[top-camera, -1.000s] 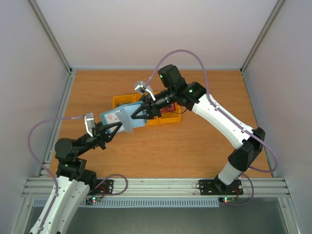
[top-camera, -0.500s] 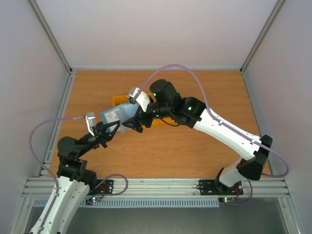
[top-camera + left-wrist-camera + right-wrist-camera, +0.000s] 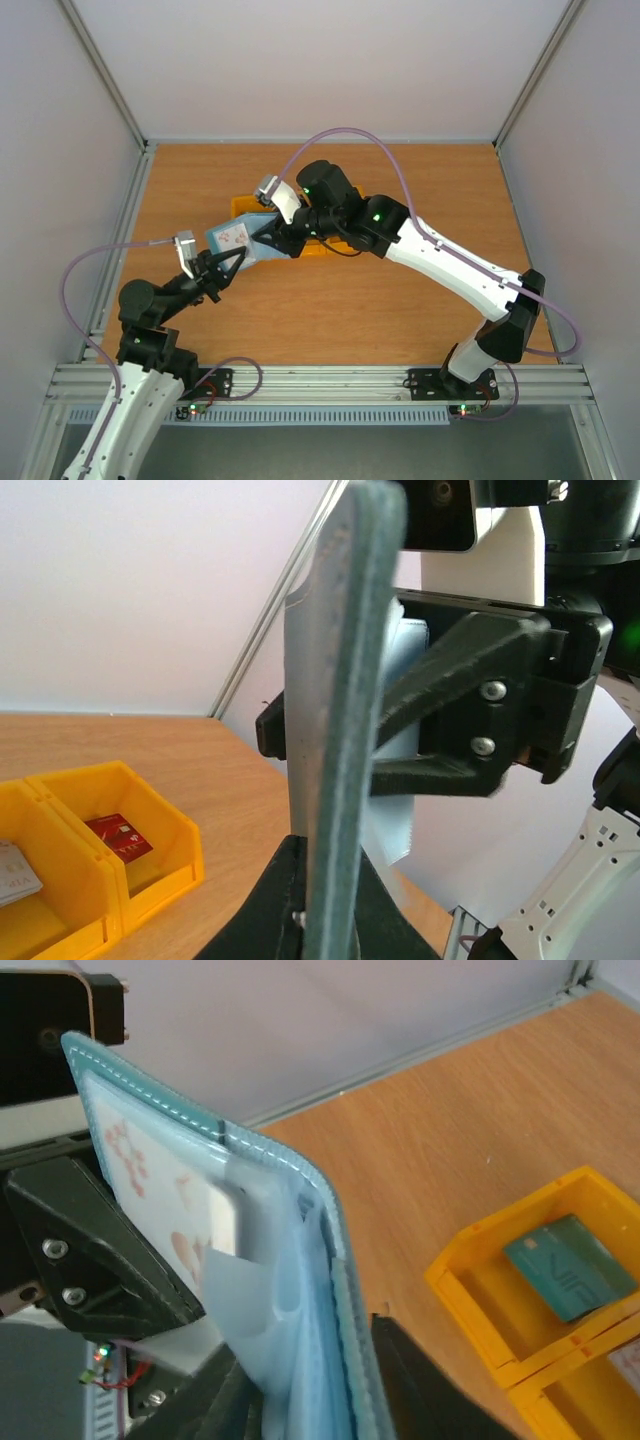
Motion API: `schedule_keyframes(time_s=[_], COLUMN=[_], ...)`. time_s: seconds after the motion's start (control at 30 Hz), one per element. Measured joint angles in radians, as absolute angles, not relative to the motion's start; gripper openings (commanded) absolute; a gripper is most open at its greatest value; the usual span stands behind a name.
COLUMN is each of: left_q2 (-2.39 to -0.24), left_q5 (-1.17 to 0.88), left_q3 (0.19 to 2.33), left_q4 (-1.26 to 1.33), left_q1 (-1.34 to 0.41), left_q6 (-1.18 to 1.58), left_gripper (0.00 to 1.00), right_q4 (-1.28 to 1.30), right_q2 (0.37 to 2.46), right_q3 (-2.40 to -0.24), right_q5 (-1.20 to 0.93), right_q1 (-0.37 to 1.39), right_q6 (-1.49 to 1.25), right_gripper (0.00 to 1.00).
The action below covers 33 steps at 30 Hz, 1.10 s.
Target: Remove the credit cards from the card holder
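Observation:
The dusty-blue card holder [image 3: 240, 240] is held up above the table between both arms. My left gripper [image 3: 325, 905] is shut on its lower edge and sees it edge-on. My right gripper [image 3: 320, 1400] is closing on its inner flaps and cover from the opposite side, one finger on each face. A clear pocket [image 3: 225, 1225] shows a whitish card corner beside a pale sheet with pink marks. A teal-green card [image 3: 568, 1265] lies in a yellow bin compartment. A red card [image 3: 118, 837] and a whitish card [image 3: 10, 870] lie in other compartments.
The yellow bins [image 3: 240, 206] stand on the wooden table behind the card holder, mostly covered by my right arm. Metal frame rails and white walls bound the table on three sides. A purple cable loops over each arm.
My right gripper was partly open; it has turned and is now closing onto the card holder's edge. The left gripper has kept its hold and barely moved.

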<state>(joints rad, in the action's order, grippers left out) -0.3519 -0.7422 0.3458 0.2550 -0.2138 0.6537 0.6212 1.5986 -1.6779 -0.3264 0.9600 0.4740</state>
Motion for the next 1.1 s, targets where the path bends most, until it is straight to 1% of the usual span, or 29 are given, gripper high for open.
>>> schedule_keyframes(time_s=[0.03, 0.07, 0.1, 0.2, 0.23, 0.27, 0.33, 0.5, 0.53, 0.57, 0.6, 0.63, 0.67, 0.73, 0.8, 0.83, 0.9, 1.1], left_q2=[-0.350, -0.347, -0.346, -0.346, -0.346, -0.345, -0.343, -0.339, -0.339, -0.339, -0.339, -0.339, -0.339, -0.339, -0.339, -0.339, -0.339, -0.340], left_q5=[-0.741, -0.740, -0.741, -0.753, -0.765, -0.775, -0.790, -0.820, -0.825, -0.830, -0.836, -0.844, -0.850, -0.859, -0.867, -0.871, -0.884, -0.879], left_q3=[0.346, 0.346, 0.346, 0.345, 0.345, 0.345, 0.346, 0.346, 0.346, 0.346, 0.346, 0.346, 0.346, 0.346, 0.346, 0.347, 0.347, 0.347], left_q4=[0.254, 0.254, 0.254, 0.258, 0.259, 0.261, 0.271, 0.281, 0.284, 0.287, 0.289, 0.294, 0.300, 0.306, 0.305, 0.304, 0.304, 0.304], left_q1=[-0.213, -0.213, -0.213, -0.214, -0.215, -0.215, -0.216, -0.215, -0.215, -0.215, -0.215, -0.215, -0.215, -0.214, -0.214, -0.213, -0.213, -0.213], left_q6=[0.653, 0.653, 0.653, 0.658, 0.660, 0.668, 0.671, 0.687, 0.686, 0.689, 0.694, 0.691, 0.689, 0.685, 0.686, 0.686, 0.688, 0.677], left_gripper=[0.00, 0.00, 0.02, 0.24, 0.28, 0.28, 0.27, 0.06, 0.03, 0.03, 0.05, 0.13, 0.19, 0.27, 0.39, 0.44, 0.48, 0.53], right_q4=[0.622, 0.625, 0.630, 0.635, 0.633, 0.637, 0.641, 0.691, 0.702, 0.711, 0.715, 0.719, 0.721, 0.727, 0.731, 0.733, 0.735, 0.733], right_q2=[1.596, 1.594, 1.592, 1.581, 1.572, 1.563, 1.543, 1.526, 1.524, 1.523, 1.523, 1.523, 1.523, 1.523, 1.523, 1.523, 1.523, 1.525], right_q3=[-1.678, -1.678, -1.678, -1.668, -1.655, -1.642, -1.610, -1.593, -1.594, -1.594, -1.594, -1.594, -1.594, -1.594, -1.594, -1.595, -1.597, -1.612], right_q5=[-0.333, -0.342, -0.358, -0.420, -0.463, -0.492, -0.572, -0.727, -0.751, -0.775, -0.791, -0.806, -0.817, -0.826, -0.825, -0.822, -0.788, -0.667], right_q1=[0.961, 0.958, 0.955, 0.939, 0.923, 0.907, 0.852, 0.763, 0.762, 0.763, 0.763, 0.763, 0.760, 0.760, 0.763, 0.763, 0.765, 0.766], right_q6=[0.472, 0.472, 0.471, 0.472, 0.477, 0.481, 0.498, 0.554, 0.566, 0.578, 0.584, 0.590, 0.593, 0.597, 0.597, 0.597, 0.593, 0.568], right_gripper=[0.09, 0.03, 0.01, 0.01, 0.01, 0.01, 0.01, 0.01, 0.01, 0.01, 0.01, 0.01, 0.01, 0.01, 0.01, 0.01, 0.01, 0.01])
